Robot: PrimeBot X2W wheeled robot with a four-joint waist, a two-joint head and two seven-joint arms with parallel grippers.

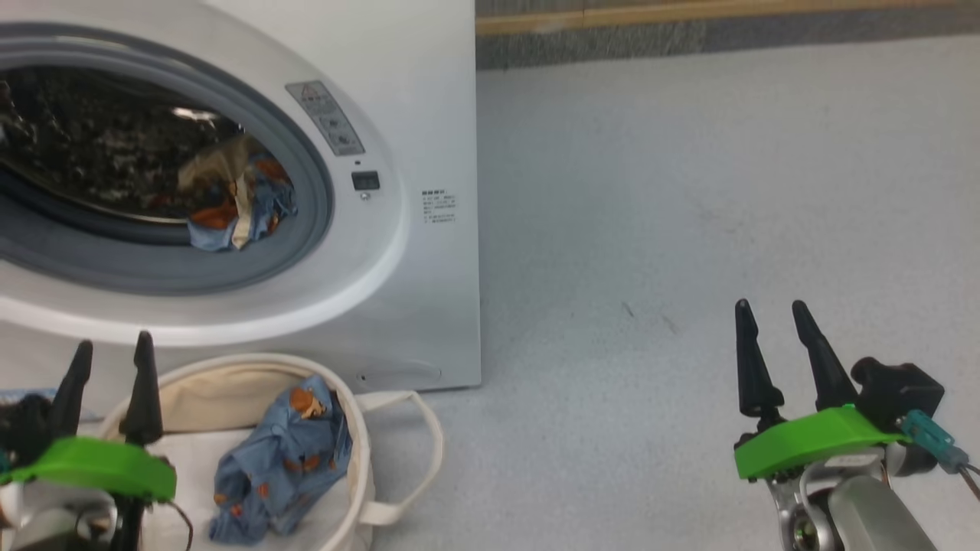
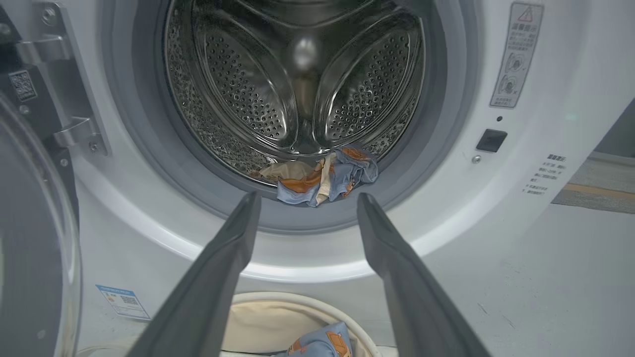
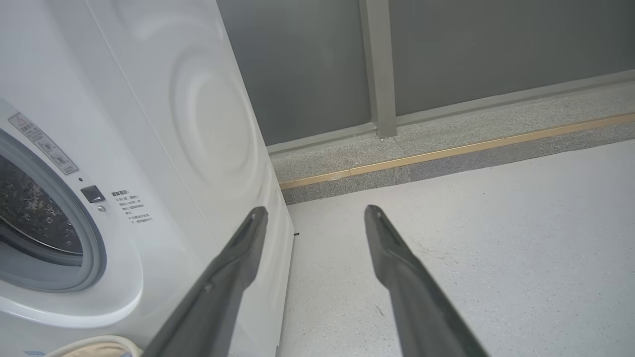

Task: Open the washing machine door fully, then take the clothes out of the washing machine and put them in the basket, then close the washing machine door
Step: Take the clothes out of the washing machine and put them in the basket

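Foreground: left gripper [image 1: 113, 340] and right gripper [image 1: 771, 304], fingers spread, both empty. Beside the left one: basket [image 1: 230, 361] holding a blue garment [image 1: 283, 459]. Behind: washing machine [image 1: 429, 115], washing machine door [image 2: 30, 238] swung open, clothes [image 1: 237, 199] at the drum's front lip.

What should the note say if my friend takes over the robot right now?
Left gripper: open, empty, by the round cream canvas basket, pointing at the perforated steel drum.
Right gripper: open, empty, off to the side over the grey floor.
Large round glass-windowed door: swung open on its hinges.
One light-blue printed garment lies in the basket before the white front-loading washing machine.
A bundle of light-blue, orange and cream clothes sits at the drum's front lip.
Done: door open, one garment moved.
Left: take out that bundle, drop it in the basket, shut the door.
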